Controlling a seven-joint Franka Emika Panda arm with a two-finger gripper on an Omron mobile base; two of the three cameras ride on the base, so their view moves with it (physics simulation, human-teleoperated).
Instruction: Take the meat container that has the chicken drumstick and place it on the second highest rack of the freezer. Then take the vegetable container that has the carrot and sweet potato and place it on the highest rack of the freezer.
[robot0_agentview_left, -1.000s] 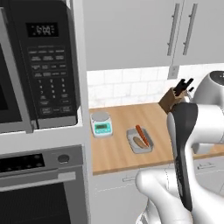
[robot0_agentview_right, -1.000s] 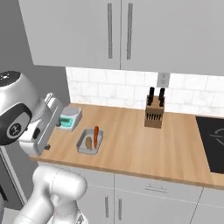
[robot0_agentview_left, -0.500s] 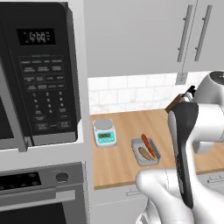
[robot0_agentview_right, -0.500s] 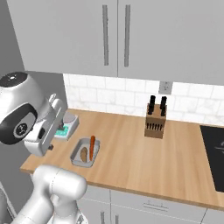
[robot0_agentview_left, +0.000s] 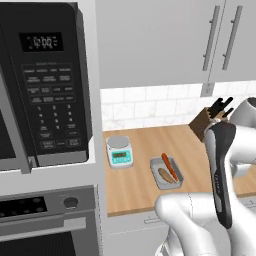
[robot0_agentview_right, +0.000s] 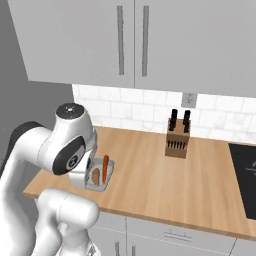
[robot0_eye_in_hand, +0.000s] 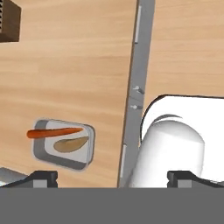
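Grey rectangular vegetable container (robot0_agentview_left: 167, 173) with carrot and sweet potato sat beside the green-faced kitchen scale (robot0_agentview_left: 119, 151); gripper (robot0_eye_in_hand: 113, 177) apparently released.

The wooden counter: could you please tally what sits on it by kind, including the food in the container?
Vegetable container: 1
Carrot: 1
Sweet potato: 1
Kitchen scale: 1
Knife block: 1
Total: 5

one vegetable container (robot0_agentview_left: 166, 174), one carrot (robot0_agentview_left: 169, 166), one sweet potato (robot0_agentview_left: 164, 174), one scale (robot0_agentview_left: 119, 151), one knife block (robot0_agentview_right: 178, 142)
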